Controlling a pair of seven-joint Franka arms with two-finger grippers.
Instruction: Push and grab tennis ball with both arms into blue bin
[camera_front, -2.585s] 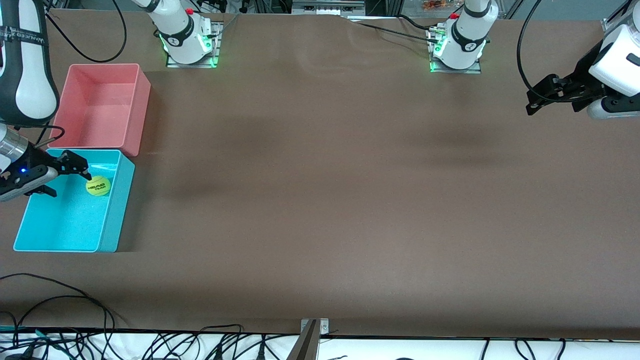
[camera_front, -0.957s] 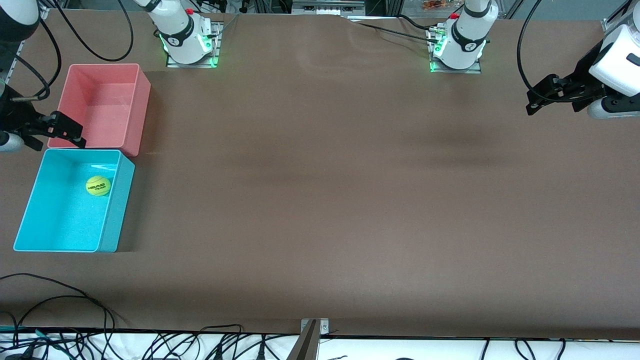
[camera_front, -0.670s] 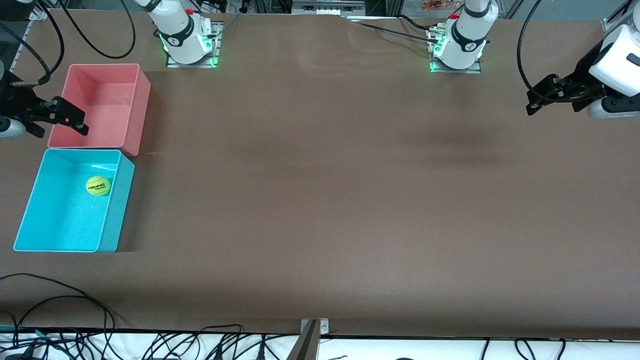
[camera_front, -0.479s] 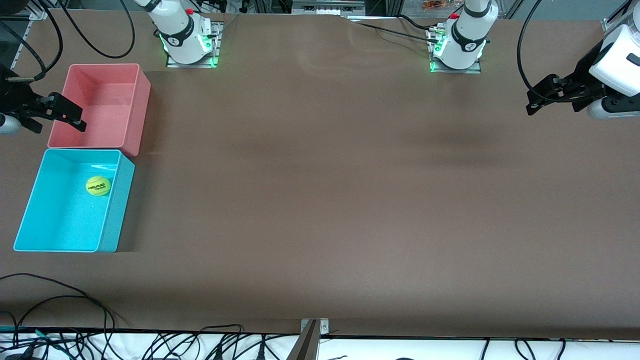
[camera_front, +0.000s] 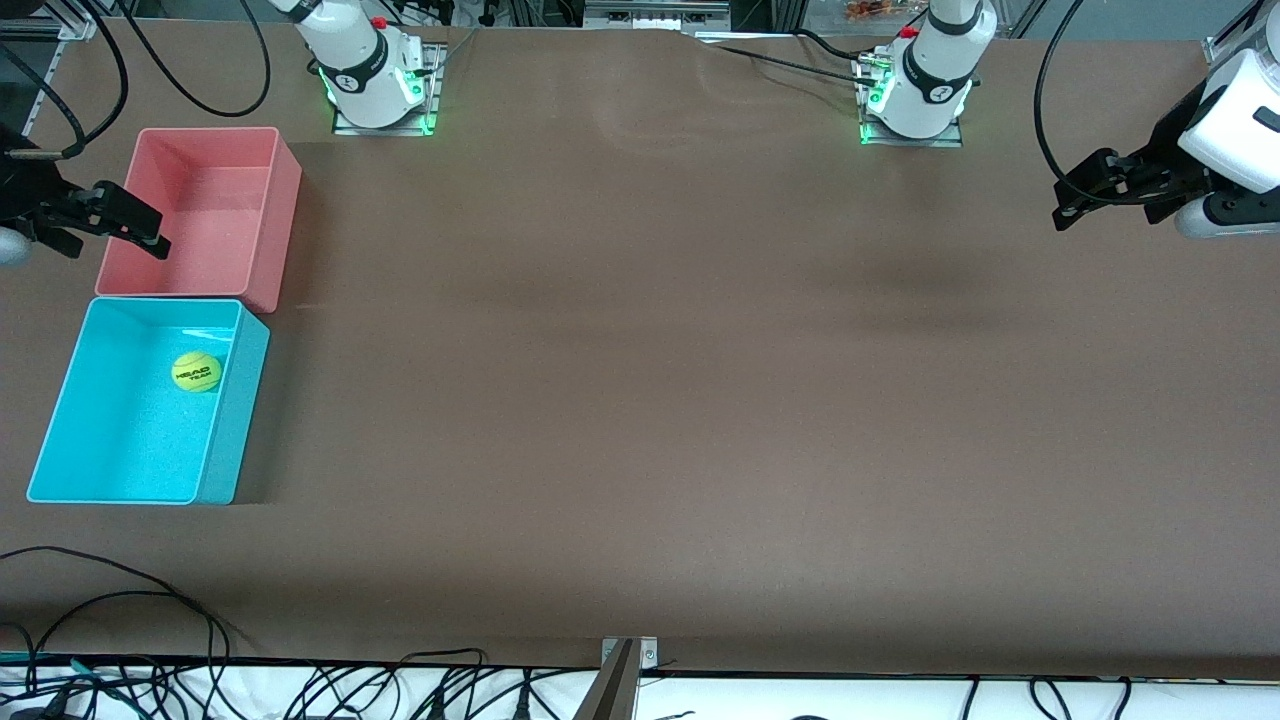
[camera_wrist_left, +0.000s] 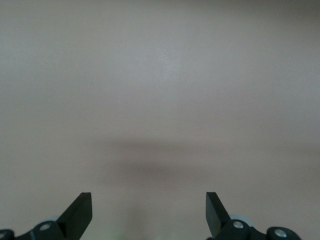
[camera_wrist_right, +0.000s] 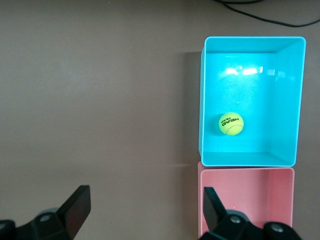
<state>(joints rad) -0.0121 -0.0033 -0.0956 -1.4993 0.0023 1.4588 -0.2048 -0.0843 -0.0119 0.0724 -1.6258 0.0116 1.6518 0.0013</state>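
Inside the rectangular cyan plastic bin sits the small fuzzy yellow-green tennis ball, nr the wall next to the pink plastic tub. Right gripper hangs w/ fingers wide apart, empty, at the pink tub's edge. Left gripper, also spread & empty, waits over bare brown table.

1. The right gripper is cut off by the front view's edge; most of its wrist and arm are not seen.
2. The left gripper is shown, but most of its arm is cropped at that edge.
3. In the right wrist view, the pink bin is cut off, partly hidden by a fingertip.
4. In the left wrist view, only blurred table is seen.
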